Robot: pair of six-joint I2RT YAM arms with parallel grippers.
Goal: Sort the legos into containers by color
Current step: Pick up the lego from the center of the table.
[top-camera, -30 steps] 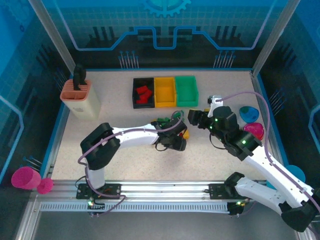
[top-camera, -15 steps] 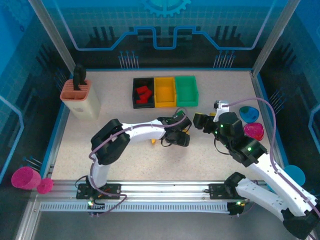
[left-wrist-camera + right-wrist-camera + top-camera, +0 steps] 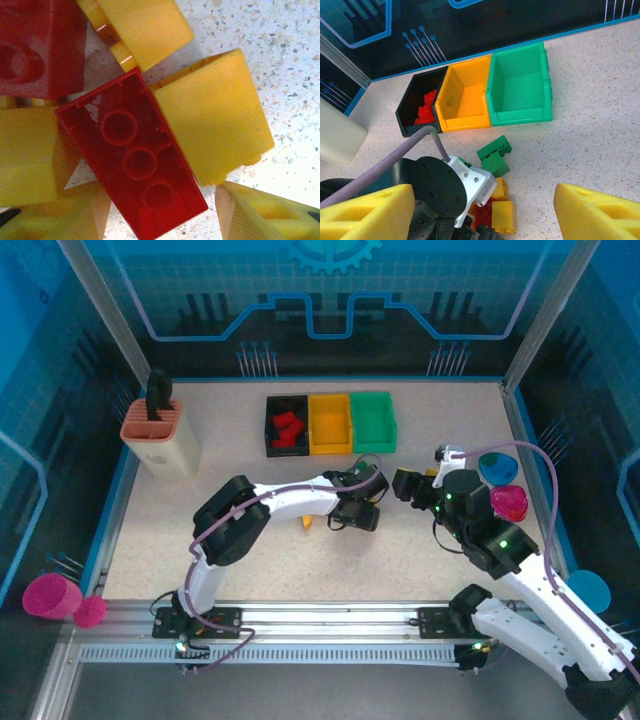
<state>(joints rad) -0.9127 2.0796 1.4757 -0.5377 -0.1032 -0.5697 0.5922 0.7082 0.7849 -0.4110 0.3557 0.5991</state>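
A red brick (image 3: 132, 160) lies hollow side up on the table among several yellow bricks (image 3: 215, 120). My left gripper (image 3: 160, 222) hangs open just above, its fingertips (image 3: 260, 215) on either side of the brick's near end with small gaps. It hovers over the pile (image 3: 362, 502). One yellow brick (image 3: 306, 523) lies loose to its left. My right gripper (image 3: 405, 483) is open and empty right of the pile; to its left lie two green bricks (image 3: 495, 154) and a yellow brick (image 3: 504, 216). The black bin (image 3: 270, 430) holds red bricks (image 3: 423, 112); the yellow bin (image 3: 330, 423) and green bin (image 3: 373, 421) look empty.
A salmon-pink slotted holder (image 3: 160, 435) stands at the back left. Blue and pink cups (image 3: 500, 485) sit close to my right arm on the right. The left arm's wrist (image 3: 440, 195) lies to the left of the right gripper. More pink cups (image 3: 55, 598) sit off the table's left edge.
The left gripper has shifted slightly farther back over the pile, uncovering a yellow brick to its left. The right gripper has drawn back to the right.
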